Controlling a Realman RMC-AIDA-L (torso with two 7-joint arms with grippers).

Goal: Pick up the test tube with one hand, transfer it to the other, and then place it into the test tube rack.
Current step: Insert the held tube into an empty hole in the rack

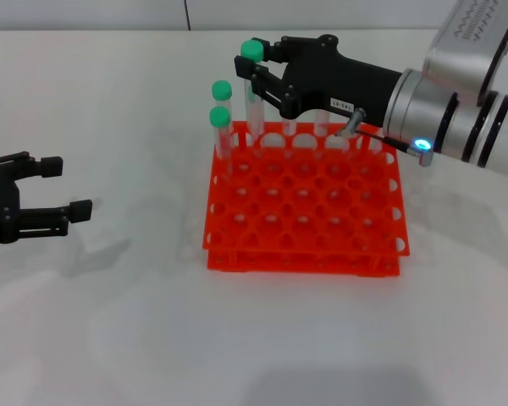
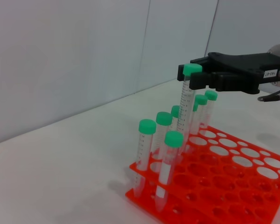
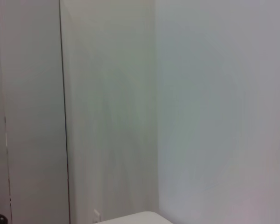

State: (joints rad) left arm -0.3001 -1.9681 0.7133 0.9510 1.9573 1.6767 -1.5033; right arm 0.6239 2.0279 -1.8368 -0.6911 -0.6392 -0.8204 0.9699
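My right gripper (image 1: 252, 73), with a white sticker and a blue light on its arm, is shut on a clear test tube (image 1: 254, 106) just below its green cap (image 1: 252, 51). It holds the tube upright over the far-left part of the orange-red rack (image 1: 322, 254). The tube's lower end reaches down to the back row of holes; I cannot tell whether it is seated. The left wrist view shows the same gripper (image 2: 196, 78) on the tube (image 2: 185, 105) above the rack (image 2: 233, 186). My left gripper (image 1: 66, 188) is open and empty at the far left, raised over the table.
Two other green-capped tubes (image 1: 221, 118) stand in the rack's far-left corner holes; the left wrist view shows several such tubes (image 2: 147, 140) around the held one. Most rack holes are open. The right wrist view shows mostly walls, with a white table corner at the bottom.
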